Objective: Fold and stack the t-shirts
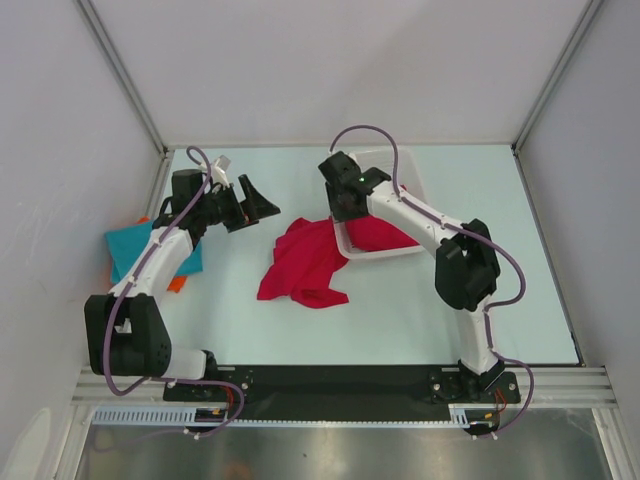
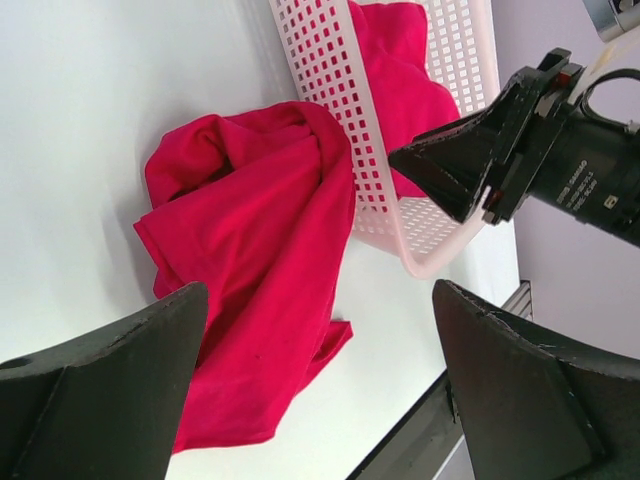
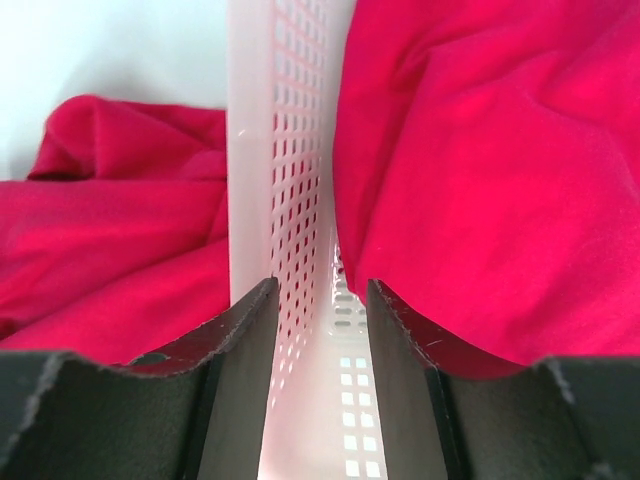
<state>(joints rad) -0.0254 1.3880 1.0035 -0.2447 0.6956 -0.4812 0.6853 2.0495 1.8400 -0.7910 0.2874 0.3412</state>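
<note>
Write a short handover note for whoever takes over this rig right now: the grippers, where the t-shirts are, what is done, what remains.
Left gripper: open, empty, pointing toward the crumpled red t-shirt on the table.
Right gripper: open, jaws above the white basket's inside, next to its side wall, holding nothing.
Shirts: the crumpled one lies bunched against the basket's outside. A second red t-shirt is inside the basket. The teal t-shirt lies over the orange t-shirt at the table's left edge.
Done: teal and orange appear stacked.
Left: fold both red ones and add them to the stack.
</note>
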